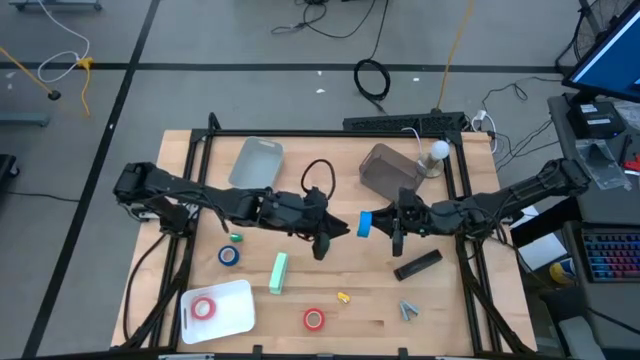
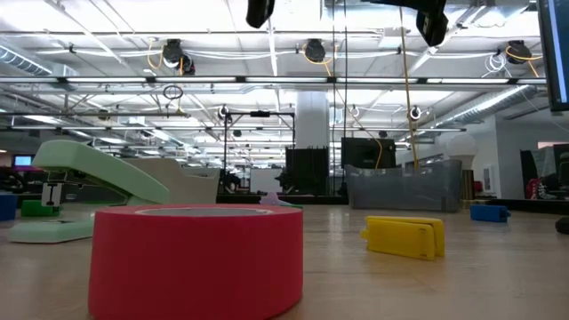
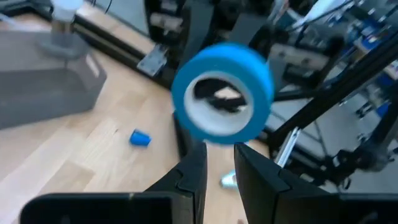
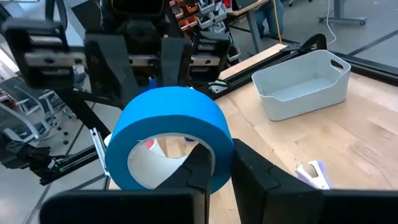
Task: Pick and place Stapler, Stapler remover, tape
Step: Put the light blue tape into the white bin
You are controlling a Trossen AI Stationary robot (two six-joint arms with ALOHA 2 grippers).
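Right hand (image 1: 385,226) clamped on blue tape roll (image 1: 365,224), held above surface (image 1: 300,300) mid-table. Left hand (image 1: 322,240) just left of roll, nearly shut, empty, ring's open face toward it.

Mid-counter (image 1: 300,310), the left gripper (image 1: 322,243) and right gripper (image 1: 392,228) face each other closely, blue tape (image 1: 365,224) filling the gap. Open wood lies below them, between green stapler (image 1: 279,272) and black stapler (image 1: 417,265).

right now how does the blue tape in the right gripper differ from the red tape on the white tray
The blue tape is held in the air by the right gripper; the red tape lies flat on the white tray. The blue one stands on edge, the red one has its hole facing up. Both are rolls with white cores.
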